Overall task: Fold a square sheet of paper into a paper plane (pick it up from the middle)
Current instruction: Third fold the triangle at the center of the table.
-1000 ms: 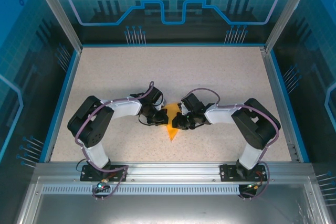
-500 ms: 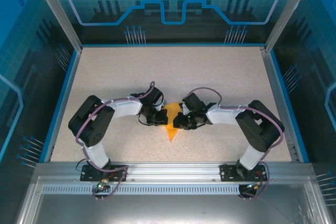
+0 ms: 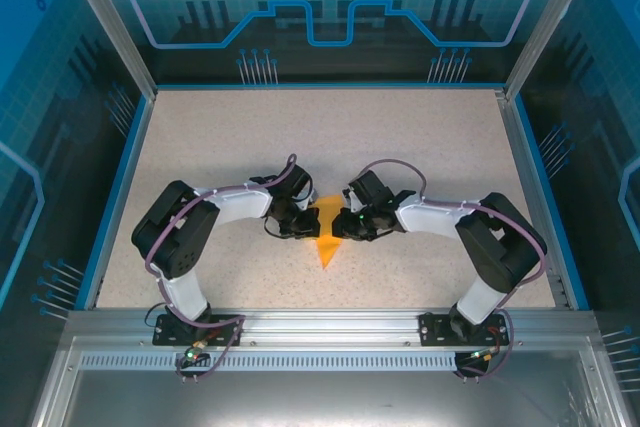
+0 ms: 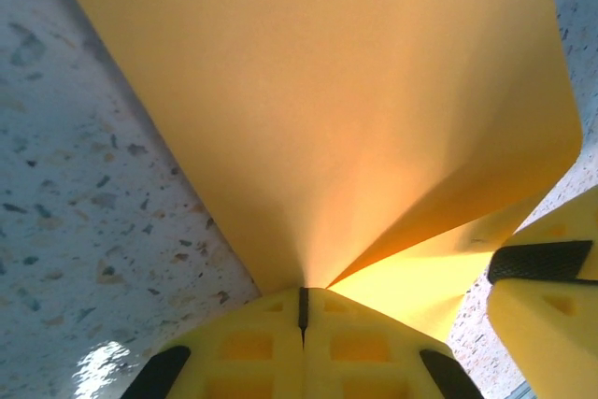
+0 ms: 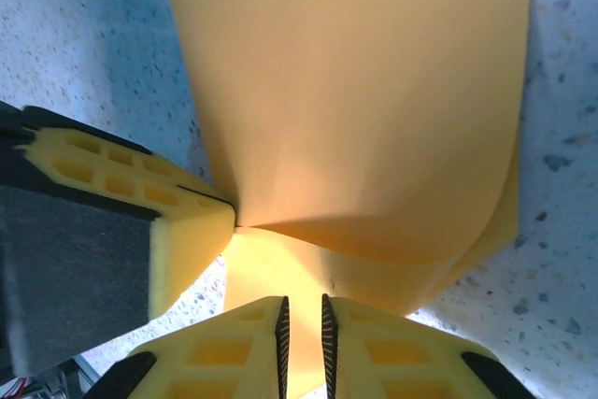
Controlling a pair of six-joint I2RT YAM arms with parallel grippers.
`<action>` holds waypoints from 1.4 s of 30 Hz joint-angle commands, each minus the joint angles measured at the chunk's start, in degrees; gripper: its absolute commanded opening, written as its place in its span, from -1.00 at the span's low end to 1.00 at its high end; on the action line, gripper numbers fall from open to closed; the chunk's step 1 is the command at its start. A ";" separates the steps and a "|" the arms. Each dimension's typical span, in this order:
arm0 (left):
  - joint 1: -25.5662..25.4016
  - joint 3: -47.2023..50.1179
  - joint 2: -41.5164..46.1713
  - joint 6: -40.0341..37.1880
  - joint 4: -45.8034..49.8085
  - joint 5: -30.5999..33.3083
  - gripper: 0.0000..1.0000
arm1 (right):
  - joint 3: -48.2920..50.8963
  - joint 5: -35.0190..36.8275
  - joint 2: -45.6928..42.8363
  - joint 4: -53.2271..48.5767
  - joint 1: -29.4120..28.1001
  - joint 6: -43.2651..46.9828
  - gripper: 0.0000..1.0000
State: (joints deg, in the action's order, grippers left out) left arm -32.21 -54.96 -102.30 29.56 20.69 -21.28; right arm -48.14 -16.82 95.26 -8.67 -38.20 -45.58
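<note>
Pinching the orange sheet of paper with the left gripper only, near the middle of the speckled table. Clamping it with the left gripper fully closed, pads meeting along a thin seam, the paper fanning out from that one point. Keeping the right gripper part open over the sheet, with nothing caught inside. Working almost tip to tip: one of the left fingers sitting just beside the right gripper and touching the paper at the crease.

Showing from above as a tapering orange shape, pointed toward the near edge between the two wrists. Curling upward near both grippers in the wrist views, so probably raised a little off the table there rather than pressed flat.

Working this close together most likely to line two layers up along one crease without buckling the thin sheet. Judged mid-fold: no dart with wings yet. Calling next for a slow move, since a sharp pull could tear the paper or let it slip.
</note>
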 commanded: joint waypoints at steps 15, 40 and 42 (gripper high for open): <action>-0.08 -0.86 -2.59 -2.31 3.08 4.97 -0.92 | -4.23 2.12 4.86 -2.33 2.84 3.87 -0.67; -0.05 -2.65 -3.19 -1.07 2.53 4.98 -0.92 | -4.68 5.37 8.18 -5.94 3.40 8.20 -0.67; -0.08 -3.15 -3.11 -0.91 2.52 4.62 -0.92 | -4.52 5.26 8.30 -6.01 3.38 8.56 -0.68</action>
State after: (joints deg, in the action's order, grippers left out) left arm -32.21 -56.99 -103.50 28.42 22.33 -20.18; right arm -52.29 -13.78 101.30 -11.18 -35.79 -38.70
